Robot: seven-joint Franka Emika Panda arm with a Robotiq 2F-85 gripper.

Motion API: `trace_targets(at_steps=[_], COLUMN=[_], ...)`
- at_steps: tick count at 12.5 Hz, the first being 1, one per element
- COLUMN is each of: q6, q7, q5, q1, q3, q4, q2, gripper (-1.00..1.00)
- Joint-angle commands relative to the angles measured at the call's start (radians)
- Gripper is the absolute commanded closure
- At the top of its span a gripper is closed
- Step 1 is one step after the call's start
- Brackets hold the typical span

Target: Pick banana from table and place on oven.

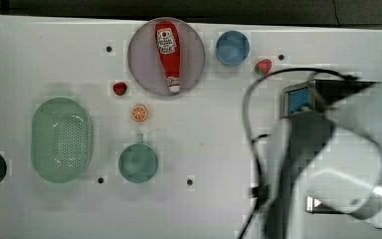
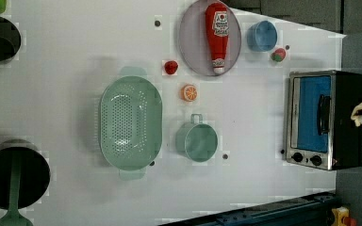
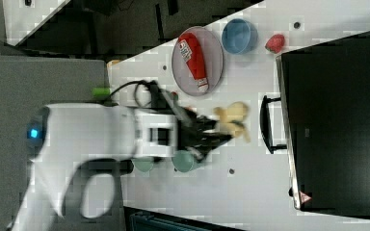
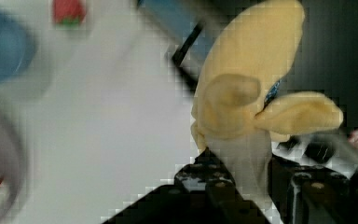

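Banana [image 4: 251,88] (pale yellow, peel flaps splayed) sits clamped in the gripper [image 3: 221,130], held off the table [image 3: 250,163], over the oven [image 3: 337,120].

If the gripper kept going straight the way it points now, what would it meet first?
Probably the oven: in the top view the gripper, shut on the banana, is over the oven, pointing down. Its height relative to the oven top is unclear.
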Motion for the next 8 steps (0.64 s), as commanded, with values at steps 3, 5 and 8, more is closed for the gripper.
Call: trace_targets(at_steps=[3,5,8], q6=[0.169,0.202,0.209], q7=[-0.381,-0.437,-0.439], q5=[0.004,0.015,0.049], q1=[-0.023,-0.026,-0.028], q3=[-0.137,-0.168,-0.179], q4=[0.015,0.015,0.015], q2=[0.079,0.125,0.158], gripper=[0.47,0.47,0.41])
